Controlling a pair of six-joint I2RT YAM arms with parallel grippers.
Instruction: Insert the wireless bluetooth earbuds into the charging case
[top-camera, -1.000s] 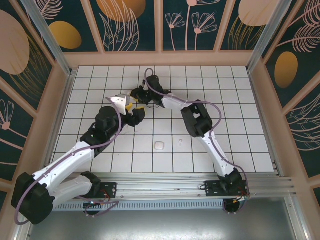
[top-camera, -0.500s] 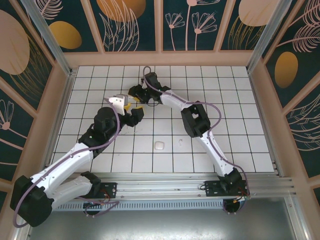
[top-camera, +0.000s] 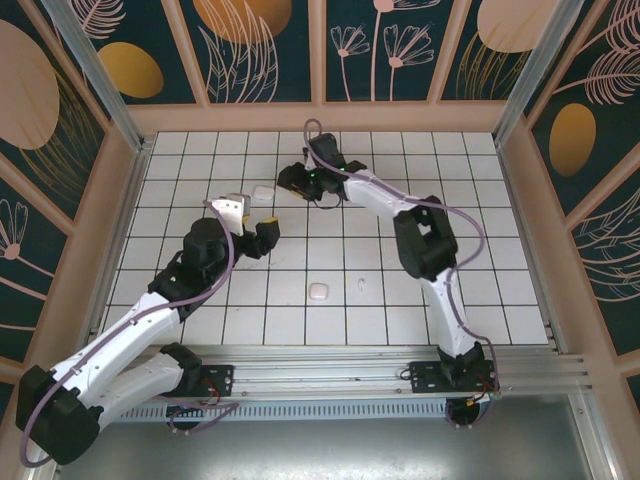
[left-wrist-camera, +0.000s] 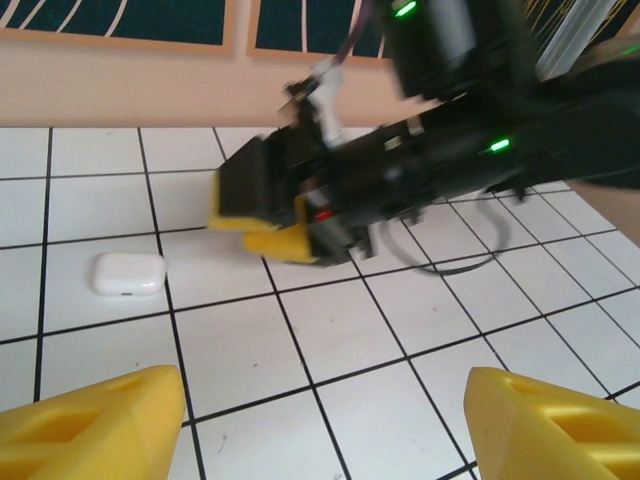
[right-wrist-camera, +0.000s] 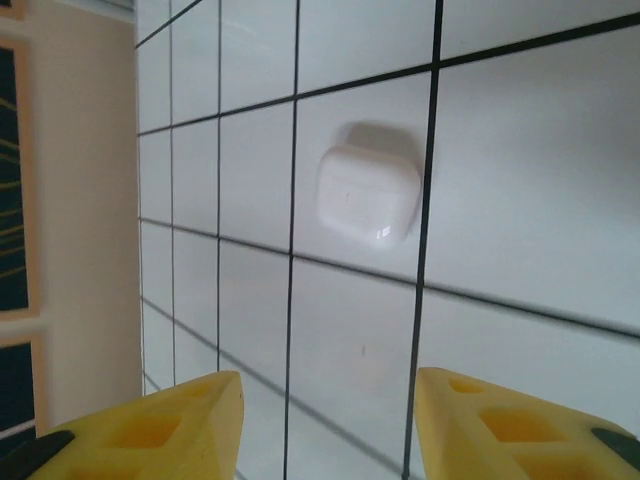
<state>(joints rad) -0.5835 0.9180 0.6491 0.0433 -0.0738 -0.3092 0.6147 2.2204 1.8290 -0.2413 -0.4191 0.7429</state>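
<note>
Though glossy, a rounded-square white case (right-wrist-camera: 368, 196)

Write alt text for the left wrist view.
A white charging case lies on the tiled table, near the right gripper, which is blurred, black with yellow fingers. The left gripper is open, its yellow fingertips at the bottom corners.

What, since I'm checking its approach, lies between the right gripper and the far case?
Nothing: bare tiled table separates right gripper and case, per right wrist view.
</note>
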